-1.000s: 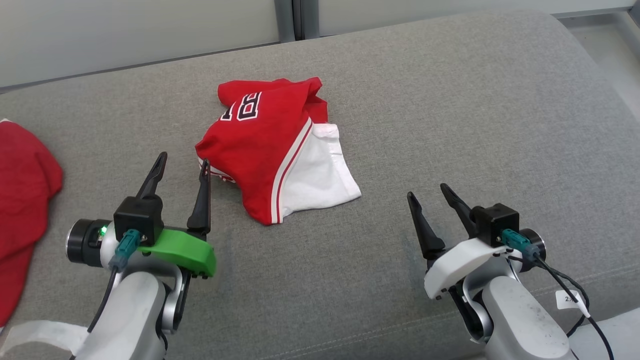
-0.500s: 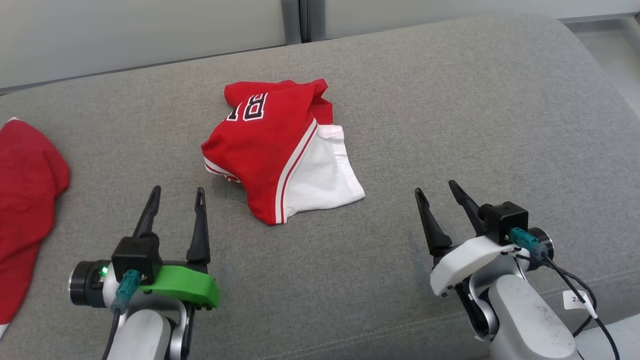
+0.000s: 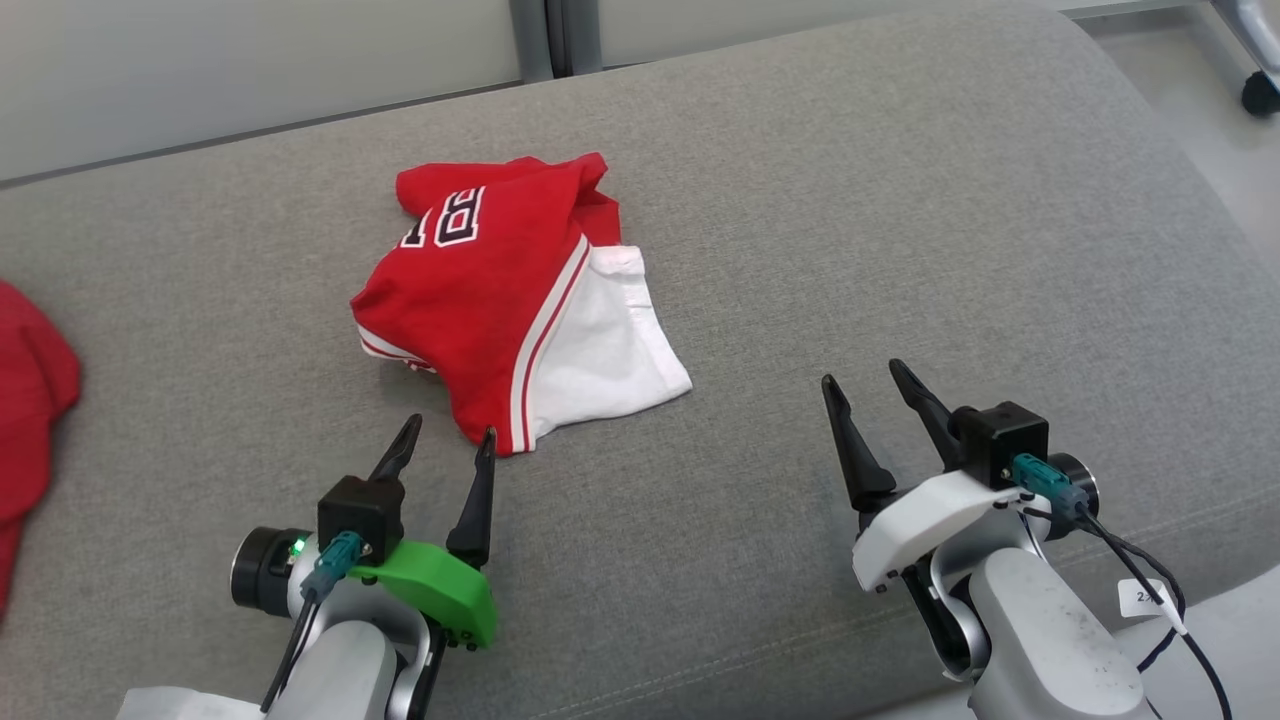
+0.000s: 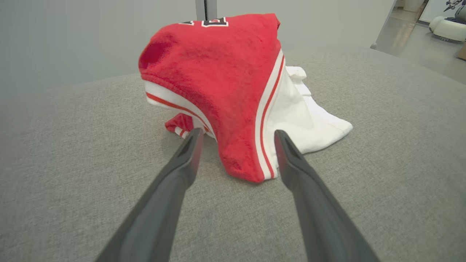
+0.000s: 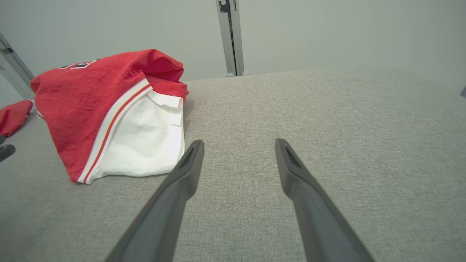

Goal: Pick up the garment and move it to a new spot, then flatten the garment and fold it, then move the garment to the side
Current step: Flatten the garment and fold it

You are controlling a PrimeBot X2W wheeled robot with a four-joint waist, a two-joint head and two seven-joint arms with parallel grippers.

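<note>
Grey upholstered cushion (image 3: 900, 250) w/ crumpled red-and-white jersey (image 3: 480, 290) lying centre-left; second red cloth (image 3: 30, 400) at far left edge. L gripper (image 3: 449, 432): fingers spread, tips just beside jersey's near corner. R gripper (image 3: 862, 375): spread, well apart from jersey.

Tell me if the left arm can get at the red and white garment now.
Probably yes: the left tool is open, its fingers flanking the garment's near corner, with nothing in the way.
</note>
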